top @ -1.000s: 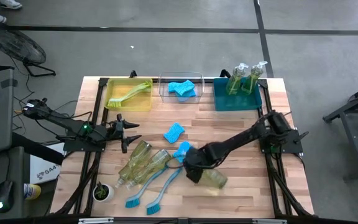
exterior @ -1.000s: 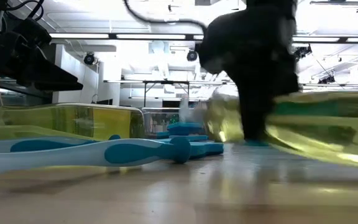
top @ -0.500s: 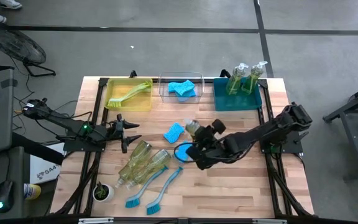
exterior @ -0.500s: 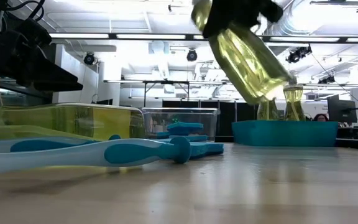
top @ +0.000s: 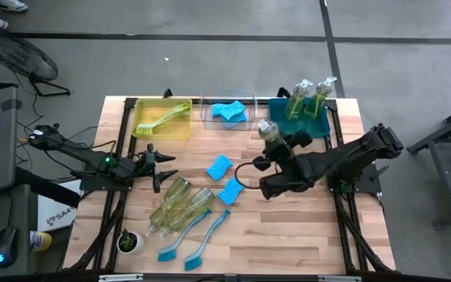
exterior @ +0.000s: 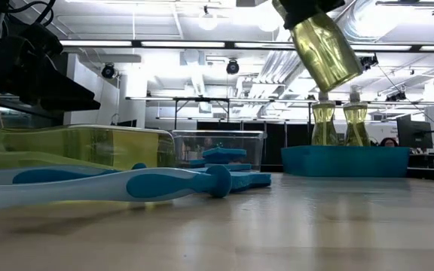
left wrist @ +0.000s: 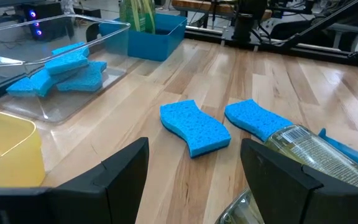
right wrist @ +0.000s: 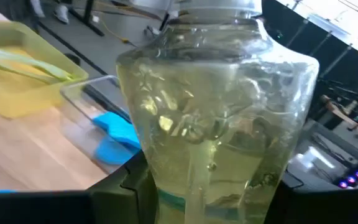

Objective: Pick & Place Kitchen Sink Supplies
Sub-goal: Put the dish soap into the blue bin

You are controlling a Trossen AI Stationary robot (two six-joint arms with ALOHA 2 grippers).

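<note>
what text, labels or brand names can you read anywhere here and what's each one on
"SA4": partial print on the white box on the floor left of the table, cut off by the left arm's frame.
Label on the lying soap bottle near the left gripper: printed lines show, too blurred to read.
Held soap bottle in the right gripper: no readable text.
Bins, sponges, brushes: no text visible.

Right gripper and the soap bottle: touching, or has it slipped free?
Touching. The right wrist view shows the bottle wedged between the right gripper's dark fingers; the low view shows it hanging tilted in the air, well above the table.
</note>
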